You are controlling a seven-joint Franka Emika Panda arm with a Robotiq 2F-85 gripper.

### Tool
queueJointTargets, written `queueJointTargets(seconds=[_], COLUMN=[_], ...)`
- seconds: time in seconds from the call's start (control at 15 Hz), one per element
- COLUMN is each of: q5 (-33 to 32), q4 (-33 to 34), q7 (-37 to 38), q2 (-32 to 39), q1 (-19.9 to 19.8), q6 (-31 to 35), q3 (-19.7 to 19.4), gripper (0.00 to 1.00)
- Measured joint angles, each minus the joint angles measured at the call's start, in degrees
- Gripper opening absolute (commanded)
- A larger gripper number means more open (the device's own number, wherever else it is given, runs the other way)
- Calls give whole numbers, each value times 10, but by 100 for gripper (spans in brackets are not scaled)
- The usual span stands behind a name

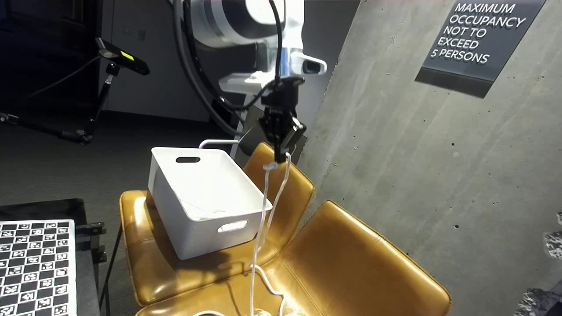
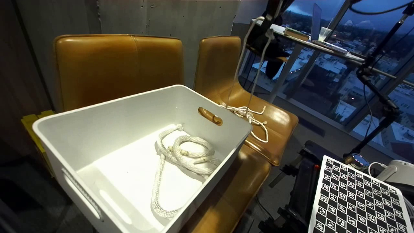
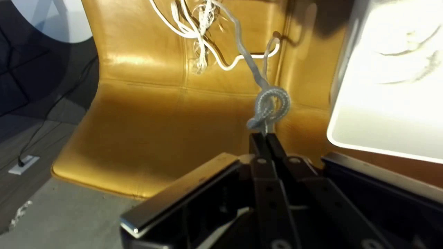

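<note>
The gripper (image 3: 265,135) pinches a white rope (image 3: 248,57) higher than and beside the bin (image 2: 126,123); the strands hang to a tangle (image 2: 244,111) on the chair (image 2: 282,123) next to the bin. That tangle might snag on the bin's rim, pulling the rope from the narrow grip.

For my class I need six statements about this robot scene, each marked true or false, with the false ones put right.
1. The tool grips a white cord. True.
2. Some rope lies in the bin. True.
3. The cord hangs inside the bin. False: it hangs outside, beside the bin.
4. A board bears a black-and-white pattern. True.
5. The bin stands on the board. False: it stands on a chair.
6. The chair is blue. False: it is brown.
</note>
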Motion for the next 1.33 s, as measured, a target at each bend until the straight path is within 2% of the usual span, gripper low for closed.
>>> queueJointTargets(seconds=[0.33,0.53,0.8,0.93,1.13,1.33], q5=[1,1,-3,-8,-31,-52], q4=[-21,-28,-15,-5,0,14], q7=[1,20,102,136,156,158], q2=[-105,-146,-154,-138,-97,-49], q1=[36,69,111,121,118,106], q6=[-8,-39,-88,-95,-93,-92], q3=[76,132,221,251,253,229], gripper=[1,1,1,1,1,1])
